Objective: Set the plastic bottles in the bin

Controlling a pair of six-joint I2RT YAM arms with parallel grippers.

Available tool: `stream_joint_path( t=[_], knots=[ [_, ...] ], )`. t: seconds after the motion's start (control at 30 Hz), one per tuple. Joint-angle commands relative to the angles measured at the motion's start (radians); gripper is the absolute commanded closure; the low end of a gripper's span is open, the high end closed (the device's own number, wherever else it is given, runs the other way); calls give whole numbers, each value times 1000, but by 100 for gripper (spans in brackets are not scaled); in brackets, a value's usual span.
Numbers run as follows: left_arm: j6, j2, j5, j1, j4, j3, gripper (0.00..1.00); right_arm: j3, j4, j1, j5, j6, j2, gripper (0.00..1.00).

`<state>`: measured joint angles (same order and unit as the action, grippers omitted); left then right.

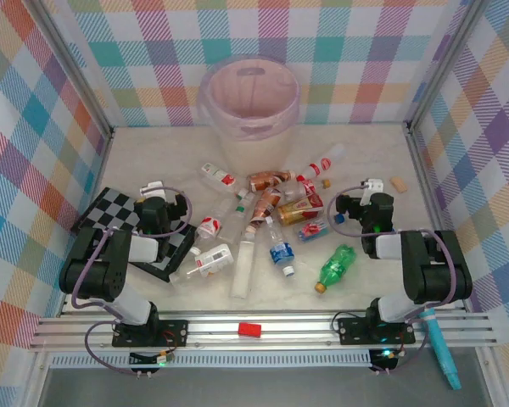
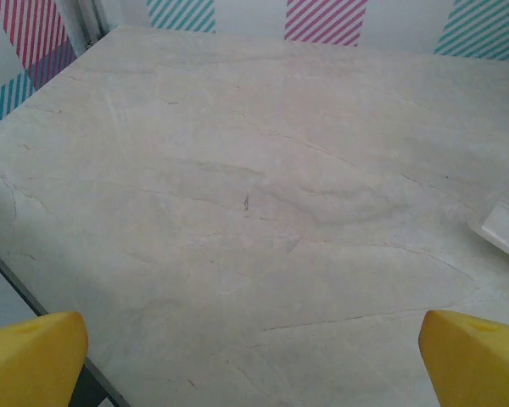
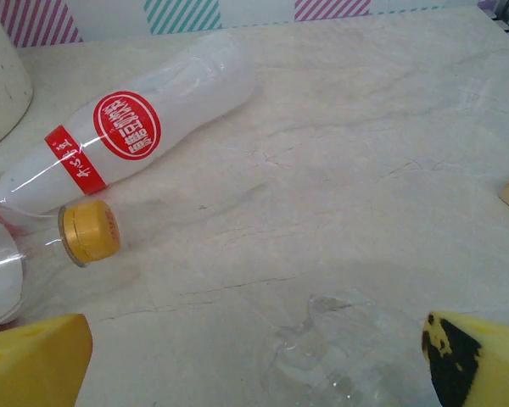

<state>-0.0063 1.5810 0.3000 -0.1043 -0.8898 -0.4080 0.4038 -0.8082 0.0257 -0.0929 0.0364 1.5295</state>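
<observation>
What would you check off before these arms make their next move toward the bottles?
1. The bin upright, mouth open: ok.
2. The left fingers open, empty: ok.
3. The right fingers open, empty: ok.
4. The bottles loose on the table, none gripped: ok.
5. A bottle lined up for the right fingers: cannot tell; the red-labelled bottle lies ahead-left, a clear shape nearer.
6. A bottle ahead of the left fingers: not ok; bare table there.
</observation>
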Motion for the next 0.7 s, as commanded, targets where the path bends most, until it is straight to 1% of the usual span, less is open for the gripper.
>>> stream_joint_path(
  t=[0.0,0.67],
  knots=[
    [7,-1,4,-5,-8,14,0,0,-32,-1,12,-7,4,0],
    [5,-1,-4,-1,0,10,0,3,-27,-3,14,-6,4,1]
  ],
)
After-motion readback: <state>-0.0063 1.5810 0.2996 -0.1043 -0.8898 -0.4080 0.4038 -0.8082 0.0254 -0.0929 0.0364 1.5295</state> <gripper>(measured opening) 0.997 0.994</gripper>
